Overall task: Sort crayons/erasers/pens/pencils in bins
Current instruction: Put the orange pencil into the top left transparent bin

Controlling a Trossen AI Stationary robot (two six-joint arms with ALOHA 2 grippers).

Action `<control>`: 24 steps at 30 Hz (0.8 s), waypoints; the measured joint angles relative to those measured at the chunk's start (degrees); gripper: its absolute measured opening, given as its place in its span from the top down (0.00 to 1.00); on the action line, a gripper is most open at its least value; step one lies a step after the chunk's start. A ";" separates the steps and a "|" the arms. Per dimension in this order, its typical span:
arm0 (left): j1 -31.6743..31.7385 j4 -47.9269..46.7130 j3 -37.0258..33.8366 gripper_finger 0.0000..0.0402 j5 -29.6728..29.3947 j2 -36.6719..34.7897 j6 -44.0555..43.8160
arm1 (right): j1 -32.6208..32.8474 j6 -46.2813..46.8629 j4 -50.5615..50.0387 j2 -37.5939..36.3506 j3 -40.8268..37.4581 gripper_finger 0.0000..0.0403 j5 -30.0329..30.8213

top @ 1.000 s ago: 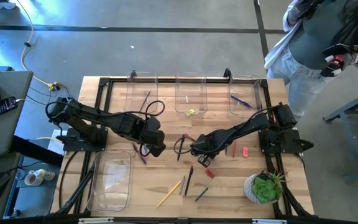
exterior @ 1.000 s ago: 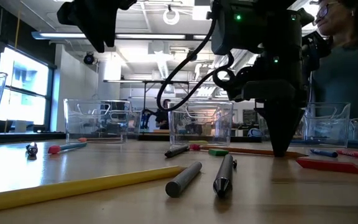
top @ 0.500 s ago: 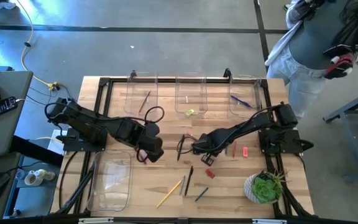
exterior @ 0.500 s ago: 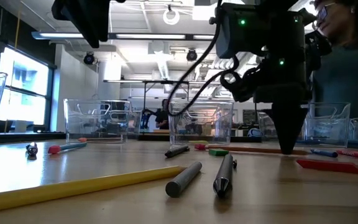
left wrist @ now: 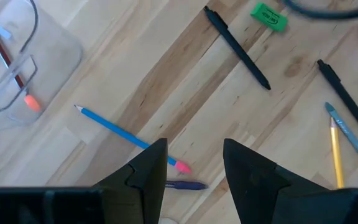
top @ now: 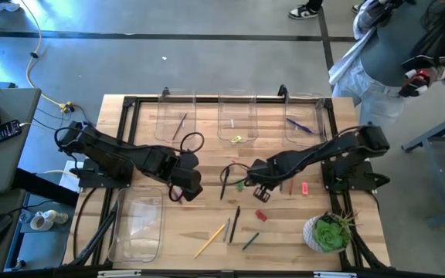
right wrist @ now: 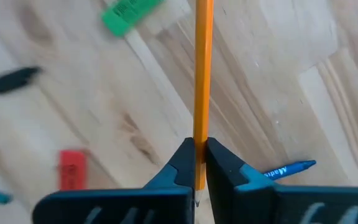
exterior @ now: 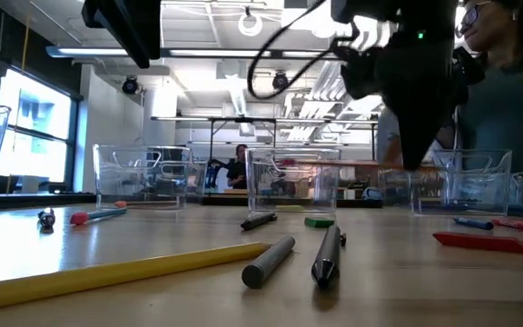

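Since 1 s ago the right gripper [right wrist: 196,163] has lifted off the table w/ an orange pencil [right wrist: 202,74] pinched at one end, now above mid-table near the green eraser [right wrist: 131,12]. Left gripper [left wrist: 194,163] hovers w/ fingers apart over the blue pencil [left wrist: 114,128]. Risk: end-only grip, so the pencil could pivot or slip en route to the bins [top: 237,116].
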 joint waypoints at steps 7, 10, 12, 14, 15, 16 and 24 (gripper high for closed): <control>0.00 0.52 0.00 0.64 -2.05 -1.31 1.62 | 0.00 -0.63 1.51 -7.96 0.08 0.99 2.31; 0.00 1.04 0.00 0.64 -4.43 -2.42 2.08 | -0.11 -1.01 2.94 -11.17 0.11 0.99 4.06; 0.04 2.36 0.00 0.64 -6.05 -2.67 2.65 | -0.43 -1.45 4.44 -12.99 0.13 0.99 5.14; 0.33 3.67 0.00 0.64 -7.23 -2.68 3.62 | -0.92 -2.39 5.97 -14.54 0.13 0.99 5.49; 0.55 4.46 0.00 0.64 -7.74 -2.75 4.27 | -1.21 -3.05 6.95 -15.19 0.13 0.99 5.82; 0.79 5.33 0.00 0.64 -8.08 -2.87 5.02 | -1.49 -3.43 7.79 -15.80 0.13 0.99 6.25; 3.09 13.44 0.00 0.64 -10.74 -2.94 10.85 | -4.68 -8.86 12.02 -19.39 0.15 0.99 7.07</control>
